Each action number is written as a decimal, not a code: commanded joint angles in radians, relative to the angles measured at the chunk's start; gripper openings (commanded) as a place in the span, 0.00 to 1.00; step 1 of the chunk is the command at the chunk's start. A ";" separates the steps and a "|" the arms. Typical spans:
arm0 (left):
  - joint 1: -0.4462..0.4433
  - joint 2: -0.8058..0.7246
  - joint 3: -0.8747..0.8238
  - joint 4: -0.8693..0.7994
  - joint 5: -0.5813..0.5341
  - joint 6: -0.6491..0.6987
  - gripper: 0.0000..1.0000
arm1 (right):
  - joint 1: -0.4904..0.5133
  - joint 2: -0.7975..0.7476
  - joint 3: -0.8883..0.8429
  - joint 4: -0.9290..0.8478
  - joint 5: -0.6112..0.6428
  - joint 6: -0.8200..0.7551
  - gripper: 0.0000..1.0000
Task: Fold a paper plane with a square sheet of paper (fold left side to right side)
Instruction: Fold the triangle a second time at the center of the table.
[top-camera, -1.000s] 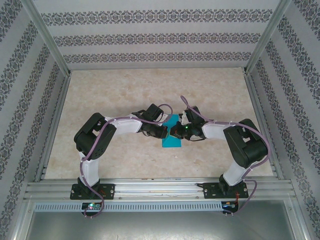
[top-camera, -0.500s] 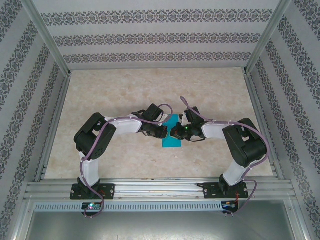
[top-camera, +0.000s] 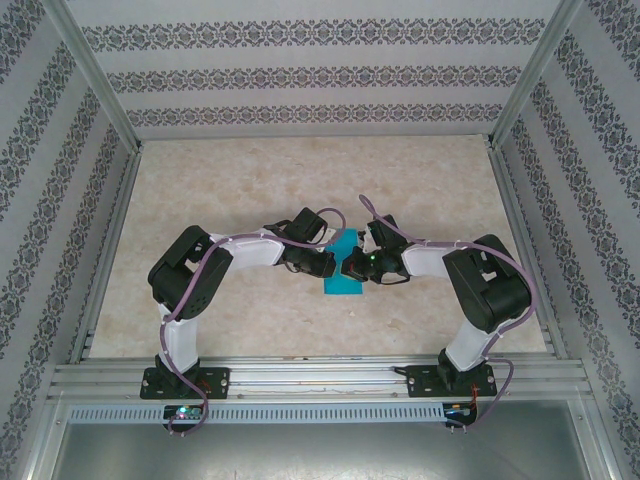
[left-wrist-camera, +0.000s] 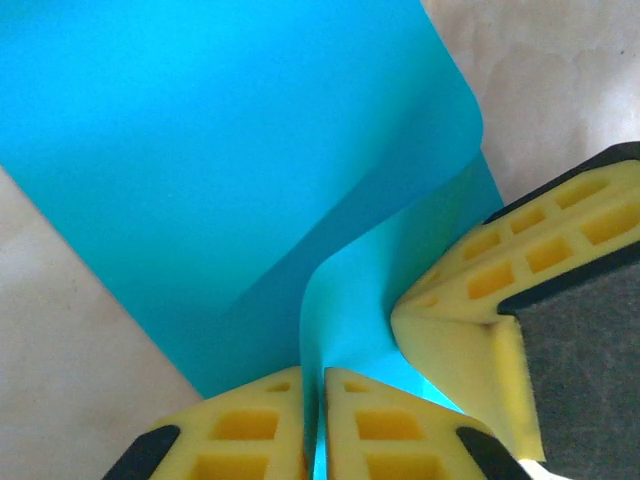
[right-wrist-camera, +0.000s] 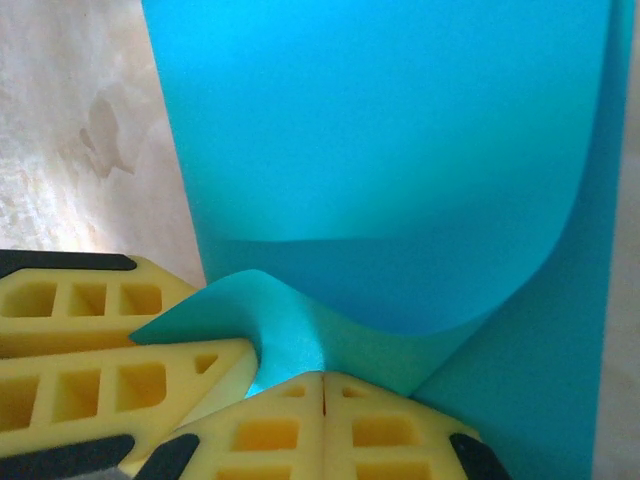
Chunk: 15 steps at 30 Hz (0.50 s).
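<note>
The square sheet of paper (top-camera: 343, 276) is turquoise and lies at mid-table between both arms. Its left side is lifted and curls over toward the right (right-wrist-camera: 380, 150). In the left wrist view the raised edge (left-wrist-camera: 340, 300) stands in the thin slit between my left gripper's (left-wrist-camera: 313, 400) yellow fingertips. My right gripper (right-wrist-camera: 322, 385) is shut, its tips meeting on the same raised flap, where the paper puckers. The right fingers (left-wrist-camera: 470, 340) sit close beside the left ones; the left fingers (right-wrist-camera: 120, 370) are opening at the flap's corner. From above, the grippers (top-camera: 334, 263) (top-camera: 352, 265) nearly touch.
The beige marbled table (top-camera: 220, 190) stretches open behind and beside the paper. Patterned walls and metal frame rails (top-camera: 100, 250) enclose it on three sides. Purple cables loop over both wrists.
The right arm has crept slightly leftward. The paper and the left arm stay where they were.
</note>
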 joint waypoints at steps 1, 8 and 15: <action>0.006 -0.030 0.014 -0.071 -0.035 0.014 0.17 | 0.009 0.017 0.002 -0.063 0.034 -0.023 0.00; 0.025 -0.142 0.042 -0.134 -0.056 0.013 0.33 | 0.009 0.019 -0.007 -0.061 0.031 -0.028 0.00; 0.026 -0.242 0.001 -0.175 -0.016 -0.042 0.27 | 0.009 0.017 -0.007 -0.060 0.030 -0.030 0.00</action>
